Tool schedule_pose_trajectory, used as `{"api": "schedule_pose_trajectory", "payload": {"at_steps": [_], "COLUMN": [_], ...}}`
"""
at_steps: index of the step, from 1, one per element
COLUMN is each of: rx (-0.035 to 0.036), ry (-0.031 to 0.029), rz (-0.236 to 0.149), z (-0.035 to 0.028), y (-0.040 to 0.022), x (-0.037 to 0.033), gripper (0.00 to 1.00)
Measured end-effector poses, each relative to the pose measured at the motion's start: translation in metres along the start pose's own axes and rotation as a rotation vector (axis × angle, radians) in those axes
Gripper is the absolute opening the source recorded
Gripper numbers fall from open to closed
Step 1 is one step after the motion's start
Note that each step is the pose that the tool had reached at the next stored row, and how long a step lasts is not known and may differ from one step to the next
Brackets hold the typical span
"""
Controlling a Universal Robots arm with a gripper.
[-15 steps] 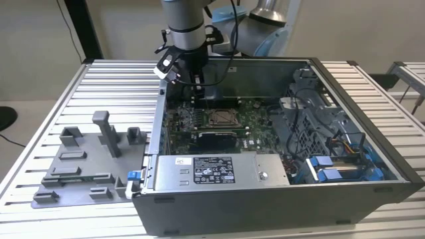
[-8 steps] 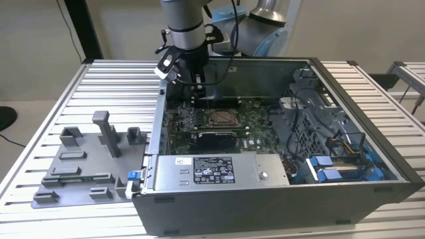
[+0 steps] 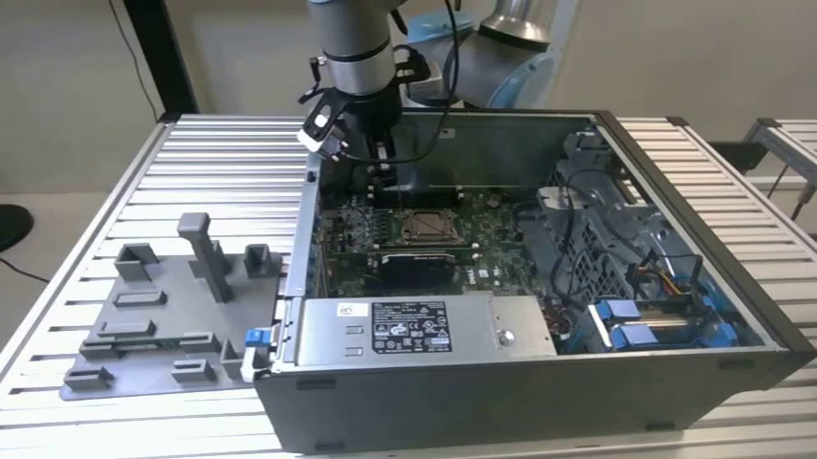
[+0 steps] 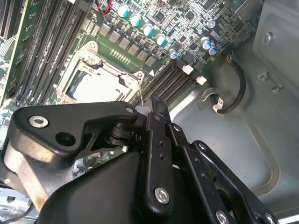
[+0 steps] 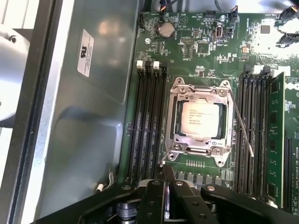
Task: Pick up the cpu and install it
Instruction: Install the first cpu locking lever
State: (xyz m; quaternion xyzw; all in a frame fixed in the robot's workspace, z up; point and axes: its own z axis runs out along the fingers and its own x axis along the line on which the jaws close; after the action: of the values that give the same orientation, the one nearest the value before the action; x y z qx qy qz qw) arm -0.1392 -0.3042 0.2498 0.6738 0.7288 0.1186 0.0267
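The cpu, a pale silver square, lies flat inside the metal-framed socket on the green motherboard; it shows too in the exterior view and the second wrist view. My gripper hangs inside the open computer case, above the board's rear edge and a little toward the exterior view's left of the socket. In both wrist views its black fingers stand pressed together with nothing between them, over the memory slots beside the socket. A thin wire lever sticks out along the socket's side.
The open case lies on a slatted metal table. A grey power supply box fills its near side, blue drive bays and cables its right. A grey fixture plate with posts sits left of the case. Memory slots flank the socket.
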Motion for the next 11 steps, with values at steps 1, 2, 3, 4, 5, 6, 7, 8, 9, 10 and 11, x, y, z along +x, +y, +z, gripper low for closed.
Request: {"api": "schedule_pose_trajectory", "payload": {"at_steps": [1,2,3,4,5,6,7,8,9,10,11], "rx": [-0.0003,-0.0005,-0.0003,0.0001,0.0,0.0,-0.0001,-0.0003,-0.0002,-0.0002,-0.0003], "ry": [0.0009,0.0016,0.0012,0.0008,0.0009,0.001,0.0015,0.0023,0.0031,0.0039,0.0048], "rz": [0.0,0.0,0.0,0.0,0.0,0.0,0.0,0.0,0.001,0.001,0.001], "z": [-0.0006,-0.0017,-0.0033,-0.0051,-0.0064,-0.007,-0.007,-0.007,-0.007,-0.0071,-0.007], "y": [0.0002,0.0004,0.0007,0.0011,0.0015,0.0017,0.0019,0.0021,0.0023,0.0024,0.0027], "x": [0.0,-0.0001,-0.0001,-0.0001,-0.0001,-0.0002,-0.0003,-0.0004,-0.0006,-0.0008,-0.001], "gripper": [0.0,0.0,0.0,0.0,0.0,0.0,0.0,0.0,0.0,0.0,0.0]}}
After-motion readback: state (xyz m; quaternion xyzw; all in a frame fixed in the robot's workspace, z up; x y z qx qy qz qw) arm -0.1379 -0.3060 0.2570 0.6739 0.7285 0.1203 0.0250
